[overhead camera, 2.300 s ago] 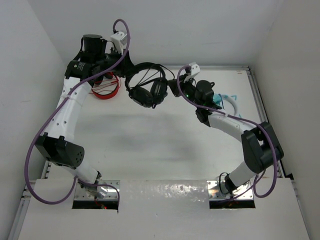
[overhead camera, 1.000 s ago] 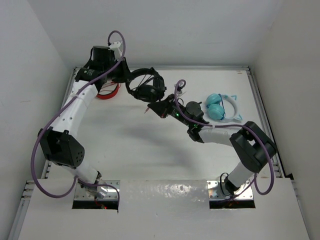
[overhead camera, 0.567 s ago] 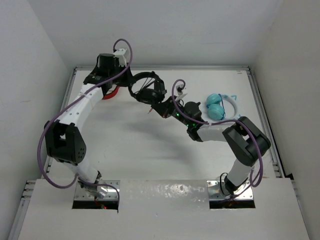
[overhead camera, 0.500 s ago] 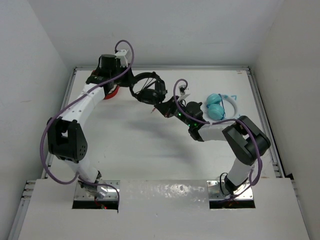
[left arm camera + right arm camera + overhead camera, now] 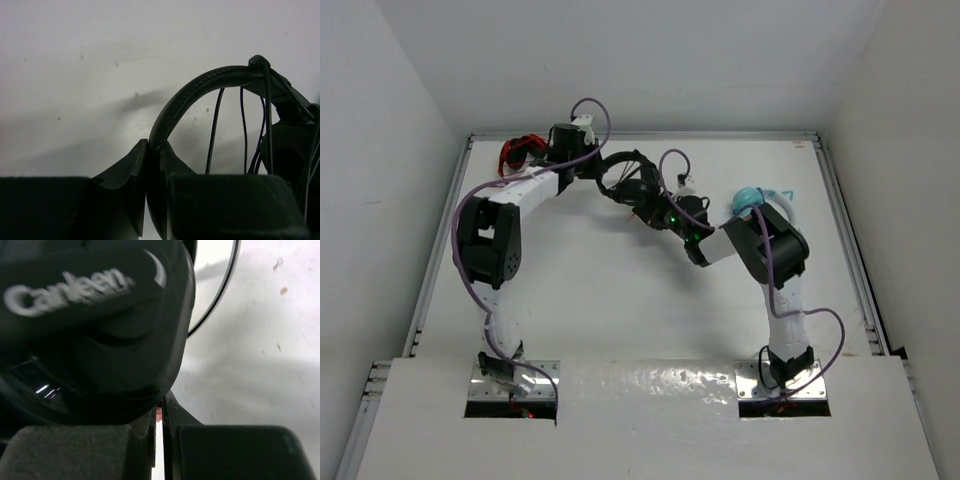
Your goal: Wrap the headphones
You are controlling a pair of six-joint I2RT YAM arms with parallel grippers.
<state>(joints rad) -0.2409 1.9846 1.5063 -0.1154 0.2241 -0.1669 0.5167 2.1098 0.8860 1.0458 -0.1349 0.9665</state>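
The black headphones are held over the table's far middle. My left gripper is shut on their thin headband, which runs between the jaws in the left wrist view. Two cable strands hang under the headband arc, and an ear cup sits at the right. My right gripper is pressed right under an ear cup marked "Canleen". Its jaws are almost shut, with a small reddish bit of the cable's end pinched between them. A thin loop of cable curves past.
Red headphones lie at the far left corner behind the left arm. Light blue cat-ear headphones lie at the right, partly hidden by the right arm. The back wall is close behind both grippers.
Both grippers have moved down toward the table. The left one carried the headphones down. The right one brought the cable end up against the ear cup. The red headphones are now uncovered.
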